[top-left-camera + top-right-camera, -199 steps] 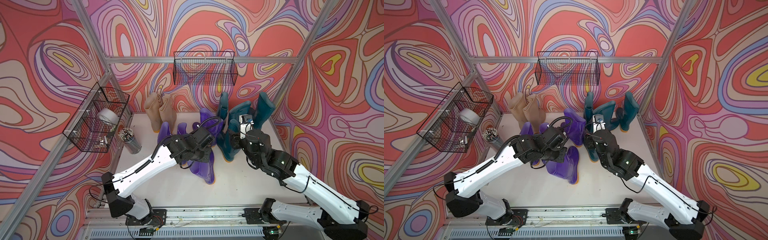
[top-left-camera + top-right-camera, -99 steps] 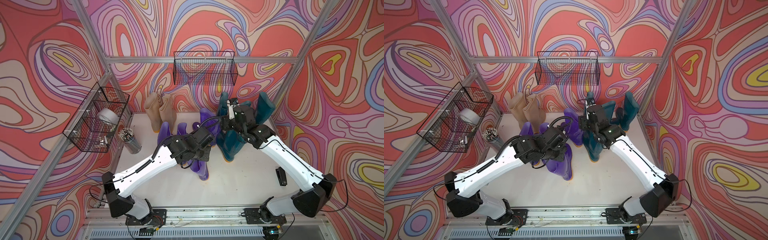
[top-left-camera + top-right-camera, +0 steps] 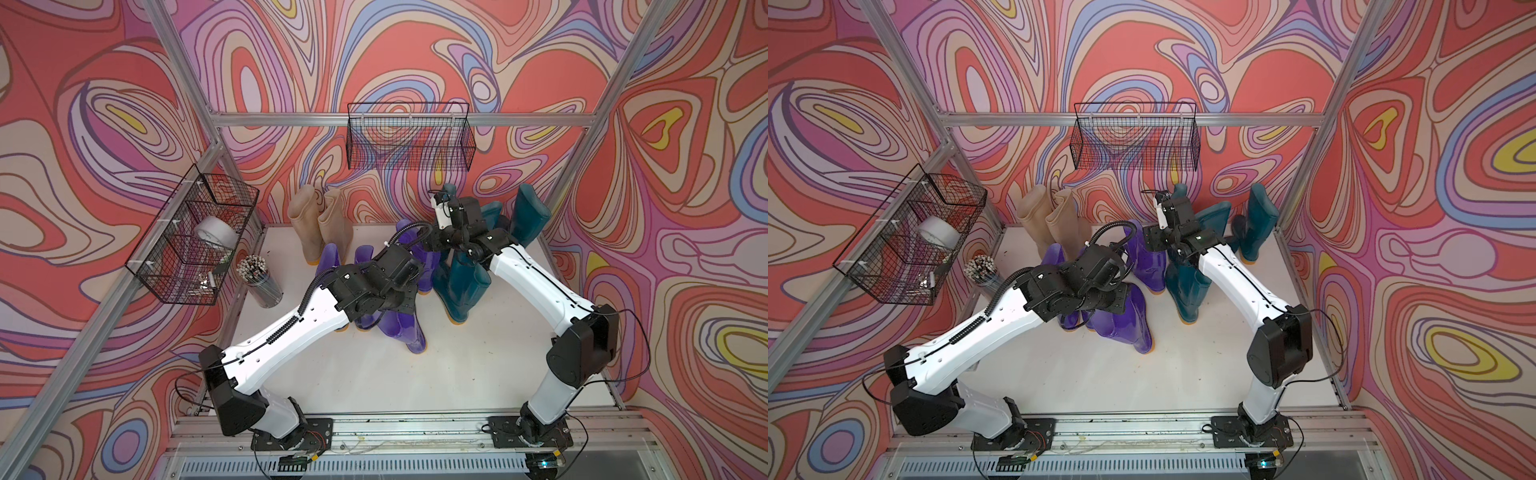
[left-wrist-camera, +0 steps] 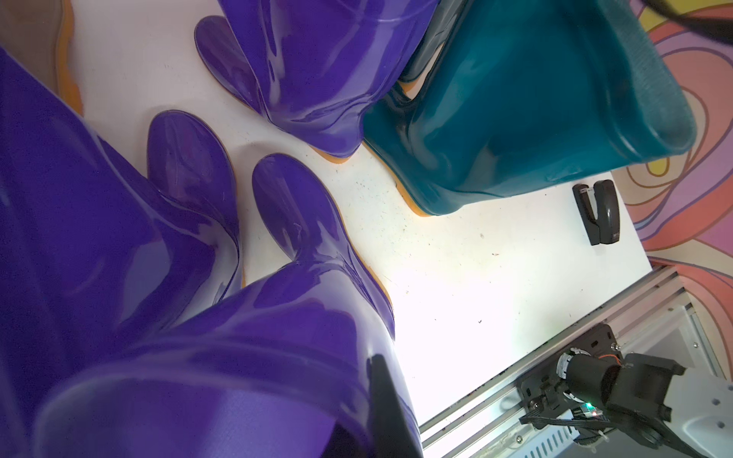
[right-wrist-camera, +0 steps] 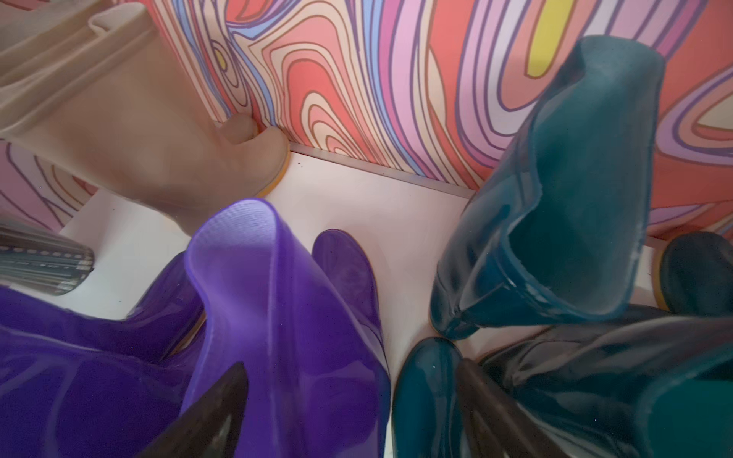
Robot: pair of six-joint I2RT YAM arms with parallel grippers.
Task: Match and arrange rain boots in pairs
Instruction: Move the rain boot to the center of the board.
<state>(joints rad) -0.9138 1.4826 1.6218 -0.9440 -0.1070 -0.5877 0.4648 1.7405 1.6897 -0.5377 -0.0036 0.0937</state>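
My left gripper [image 3: 409, 297] [image 4: 371, 396] is shut on the cuff of a purple rain boot [image 3: 407, 332] [image 4: 222, 357], which stands at the front of the purple group. One finger [image 4: 382, 400] shows outside the cuff; the other is hidden. More purple boots [image 3: 328, 262] [image 3: 428, 266] stand behind it. Two beige boots [image 3: 320, 228] [image 3: 1050, 220] stand together at the back wall. Teal boots [image 3: 461, 286] [image 3: 530, 216] [image 3: 1183, 286] stand on the right. My right gripper [image 3: 438, 245] [image 5: 353, 412] hangs open over the gap between a purple shaft [image 5: 277, 317] and a teal toe [image 5: 426, 388], holding nothing.
Two wire baskets hang on the walls, one at the back [image 3: 409, 139] and one on the left [image 3: 191, 245] with a tape roll [image 3: 216, 235]. A cup of pens [image 3: 262, 282] stands at the left edge. A small black device [image 4: 599, 210] lies near the right front edge.
My right arm has lifted its elbow and swung the gripper back and left from the front teal boot, opening its jaws wider. The left gripper's purple boot has become more upright.
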